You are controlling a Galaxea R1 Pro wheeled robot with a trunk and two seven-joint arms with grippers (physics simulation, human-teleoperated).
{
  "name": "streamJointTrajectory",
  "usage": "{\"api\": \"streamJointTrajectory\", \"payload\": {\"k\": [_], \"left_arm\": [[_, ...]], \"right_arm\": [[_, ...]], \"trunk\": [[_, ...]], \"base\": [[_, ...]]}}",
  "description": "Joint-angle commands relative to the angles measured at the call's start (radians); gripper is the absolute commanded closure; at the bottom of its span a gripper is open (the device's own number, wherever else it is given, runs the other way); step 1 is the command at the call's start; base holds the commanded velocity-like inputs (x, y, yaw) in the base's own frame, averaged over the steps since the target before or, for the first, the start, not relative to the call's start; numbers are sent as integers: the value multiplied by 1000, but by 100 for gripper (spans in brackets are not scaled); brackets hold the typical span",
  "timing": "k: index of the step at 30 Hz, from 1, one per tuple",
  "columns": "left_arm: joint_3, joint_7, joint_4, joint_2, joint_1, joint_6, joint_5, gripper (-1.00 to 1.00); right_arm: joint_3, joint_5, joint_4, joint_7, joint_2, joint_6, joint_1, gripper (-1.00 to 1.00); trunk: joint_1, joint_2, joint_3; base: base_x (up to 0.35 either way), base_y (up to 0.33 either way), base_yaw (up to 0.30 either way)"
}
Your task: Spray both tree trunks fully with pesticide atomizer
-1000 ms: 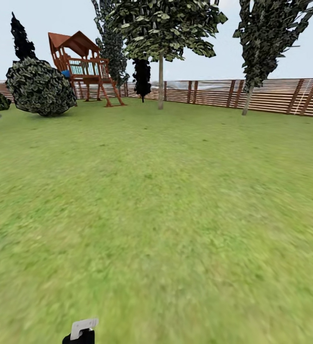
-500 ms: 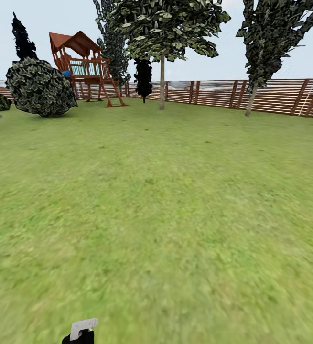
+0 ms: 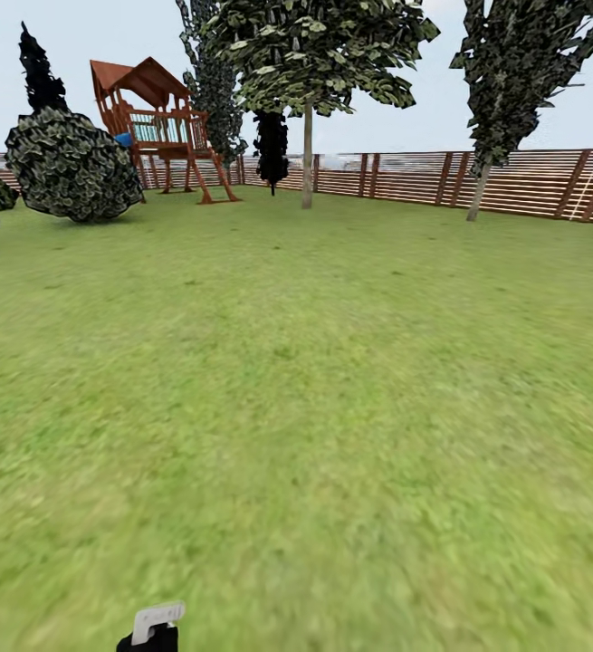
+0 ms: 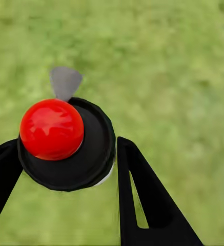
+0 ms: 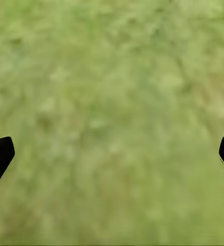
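While the left gripper (image 4: 65, 154) hugs the atomizer (image 4: 65, 143) and the right gripper (image 5: 112, 154) gapes empty, the trees (image 3: 307, 154) stand far ahead.

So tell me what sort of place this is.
A fenced back garden, it seems: a grass lawn, a brown slatted wooden fence along the far edge, a wooden play tower and trees.

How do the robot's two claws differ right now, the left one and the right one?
The left claw has its black fingers pressed against the atomizer, a round black body with a red knob on top, while the right claw holds nothing. The left claw's fingers sit close together around that load; the right claw's fingertips stand wide apart. Both have black fingers and look down on green grass.
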Motion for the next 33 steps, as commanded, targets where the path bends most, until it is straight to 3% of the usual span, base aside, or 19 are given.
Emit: {"api": "streamJointTrajectory", "payload": {"k": [1,33], "left_arm": [[1,0,0,0,0,0,0,100],[0,0,0,-1,1,-2,0,100]], "right_arm": [[0,0,0,0,0,0,0,-100],[0,0,0,0,0,0,0,-100]], "trunk": [[0,0,0],[0,0,0]], "base": [[340,0,0],[340,0,0]]}}
